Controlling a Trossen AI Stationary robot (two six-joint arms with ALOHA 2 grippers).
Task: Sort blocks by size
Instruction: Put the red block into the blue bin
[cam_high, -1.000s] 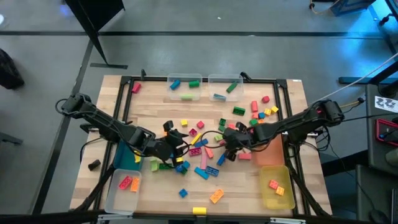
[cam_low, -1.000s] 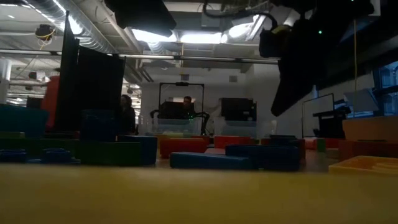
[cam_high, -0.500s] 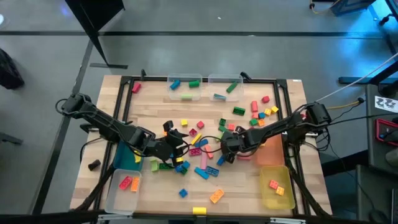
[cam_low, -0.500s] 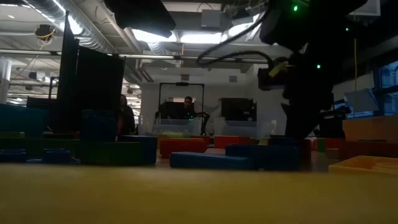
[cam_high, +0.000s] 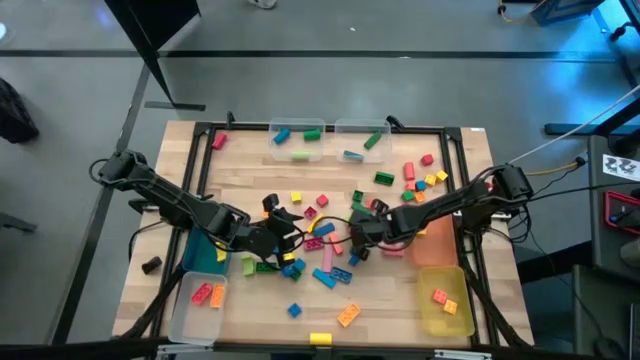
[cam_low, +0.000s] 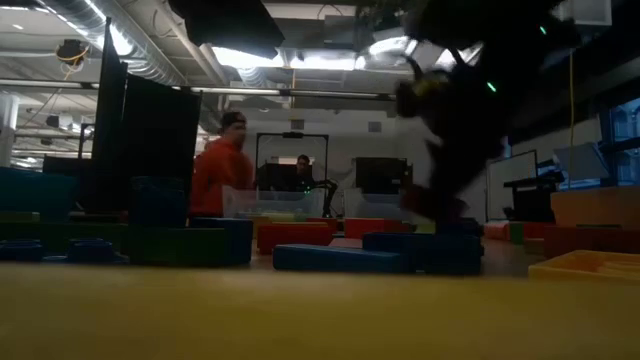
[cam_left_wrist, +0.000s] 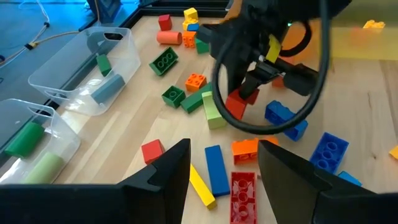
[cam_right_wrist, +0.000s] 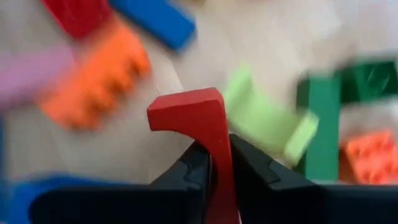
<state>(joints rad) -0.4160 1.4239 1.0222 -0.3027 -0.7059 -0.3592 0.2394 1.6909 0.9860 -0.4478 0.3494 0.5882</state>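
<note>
Right tool (cam_high: 352, 236) now pinches a small red block (cam_right_wrist: 193, 121); its fingers are pressed together on the block's thin edge, clear in the right wrist view. A second ago they stood spread above the pile, so the grasp has only just been made. The arm has also slid inward from its side, toward mid-desk.

From the left wrist view the red block (cam_left_wrist: 237, 103) sits clamped under the dark right arm, apparently a little above the boards, with an orange block (cam_left_wrist: 244, 149) and a blue block (cam_left_wrist: 283, 118) just beside it. Whether it has fully left the surface I cannot tell.

Left tool (cam_high: 283, 226) unchanged: fingers spread, holding nothing, parked near the mid-left of the scatter.

Most blocks (cam_high: 325, 245) still lie loose across the desk (cam_high: 250, 180). Only a few sit in the clear bins (cam_high: 298, 140) at the far edge and the corner bins.

Judgement: pick done, hand-over to the left tool is next. Sorting is early. The thin-edge grip looks liable to twist.

A person in red (cam_low: 218, 170) has appeared in the room behind.
</note>
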